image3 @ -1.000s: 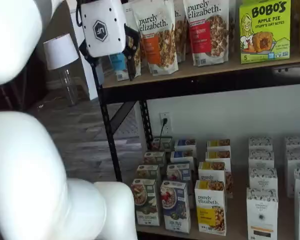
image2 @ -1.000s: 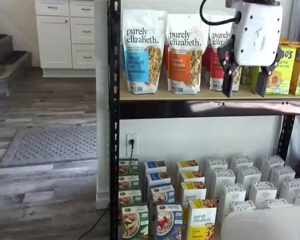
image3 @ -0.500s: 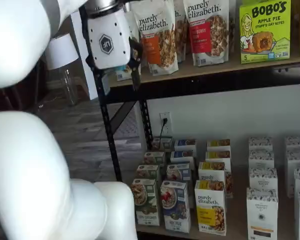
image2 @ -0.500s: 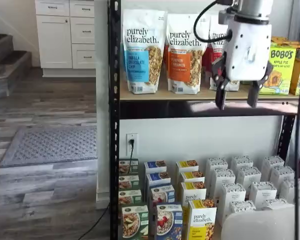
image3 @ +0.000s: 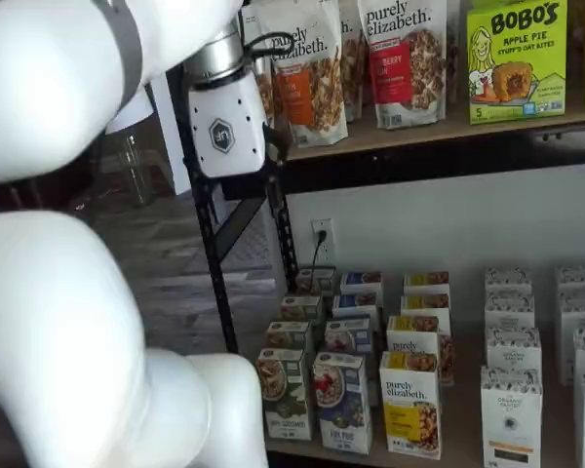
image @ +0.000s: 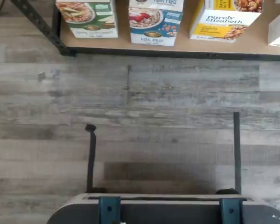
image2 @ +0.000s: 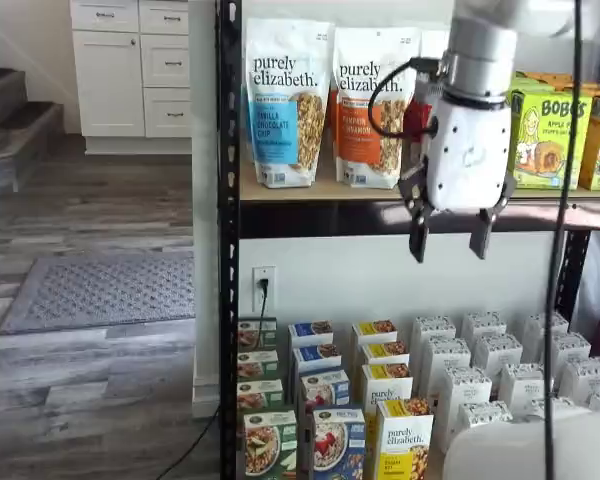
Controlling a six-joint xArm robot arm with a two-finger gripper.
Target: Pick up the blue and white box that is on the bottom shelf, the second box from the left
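The blue and white box (image2: 337, 443) stands at the front of the bottom shelf (image: 177, 47), between a green-trimmed box (image2: 269, 445) and a yellow purely elizabeth box (image2: 404, 440). Both shelf views show it, the other at the blue and white box (image3: 343, 402). In the wrist view the blue and white box (image: 155, 21) shows its bowl of red berries. My gripper (image2: 449, 238) hangs in front of the upper shelf's edge, high above the box and to its right. Its two black fingers (image2: 418, 240) point down with a plain gap and nothing between them.
Granola pouches (image2: 285, 100) and Bobo's boxes (image2: 542, 140) fill the upper tier. Rows of white boxes (image2: 495, 375) stand at the right of the bottom shelf. A black rack post (image2: 228, 240) stands left. My white arm (image3: 58, 322) fills the left of a shelf view.
My gripper has come down from in front of the upper-tier pouches to the upper shelf's edge and drifted left. Its fingers stay apart. No box has moved.
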